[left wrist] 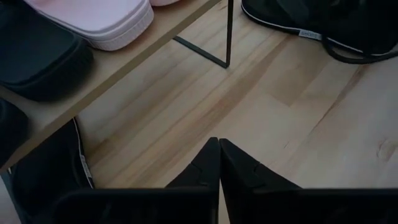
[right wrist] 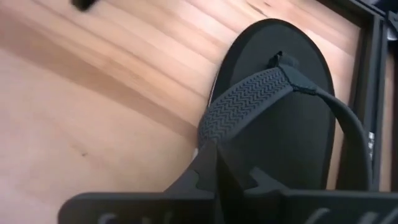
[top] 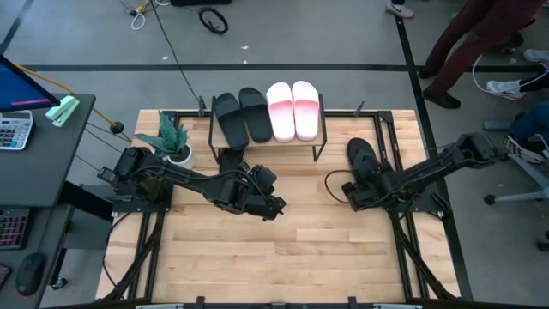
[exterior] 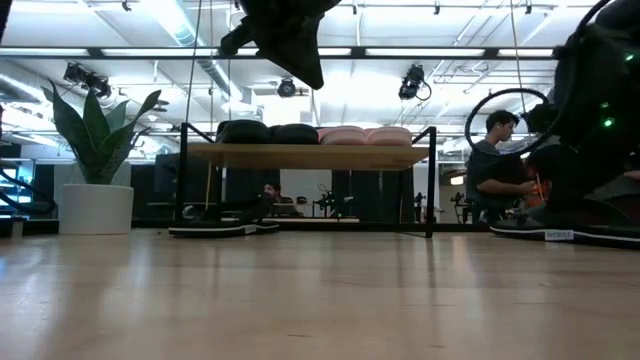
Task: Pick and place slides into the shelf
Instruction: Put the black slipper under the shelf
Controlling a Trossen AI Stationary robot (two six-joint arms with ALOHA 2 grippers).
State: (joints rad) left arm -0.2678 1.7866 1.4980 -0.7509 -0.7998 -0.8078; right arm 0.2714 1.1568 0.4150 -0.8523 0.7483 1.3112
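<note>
Both grippers are closed tight. In the high view the left gripper point(top: 273, 207) sits near the middle of the frame, over the bare wood of the desk point(top: 283, 257), and it holds nothing. Its two fingers point(left wrist: 211, 163) press together in its wrist view.

Just above it in the high view stands the shelf point(top: 322, 136). Two black slides point(top: 242, 115) and two pink slides point(top: 293, 110) lie side by side on its top board. One more black slide point(top: 230, 160) peeks out from under the shelf, right by the left arm. A small plant in a white pot point(top: 175, 142) stands to the left of the shelf, close to the arm.

The right gripper point(top: 355, 196) is at the right of the frame, beside a black slide point(top: 362, 157) that lies on the desk. In the right wrist view its shut fingers point(right wrist: 214, 165) point at the ribbed strap of this slide point(right wrist: 273, 118). I cannot tell if they touch it.

In the low view a person point(exterior: 498, 165) sits far behind the desk, at the right of the frame.
</note>
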